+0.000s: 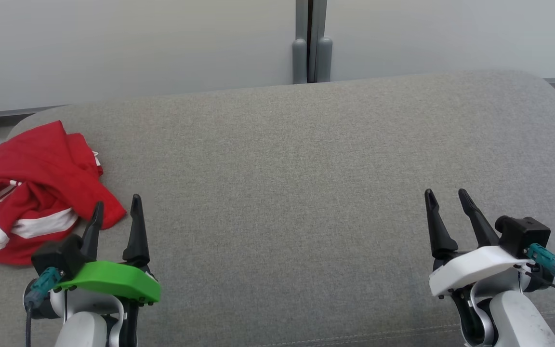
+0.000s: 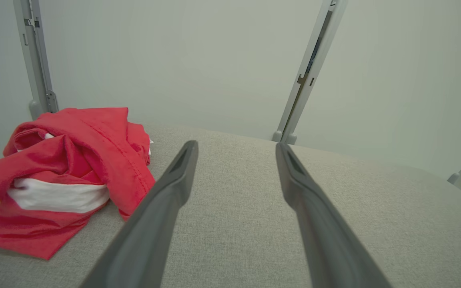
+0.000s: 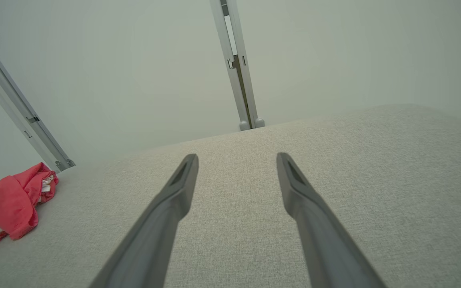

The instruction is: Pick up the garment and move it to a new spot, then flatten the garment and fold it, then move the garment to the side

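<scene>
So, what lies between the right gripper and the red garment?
In the head view, bare grey cushion runs from the right gripper toward the garment; only the left gripper, open, stands between, close beside the garment.

Crumpled garment (image 1: 36, 193) (red, white-striped) beside left end effector (image 1: 117, 201)

grey fabric cushion (image 1: 306, 168) — a crumpled red-and-white garment (image 1: 36, 193) lies at its far-left edge.
</scene>
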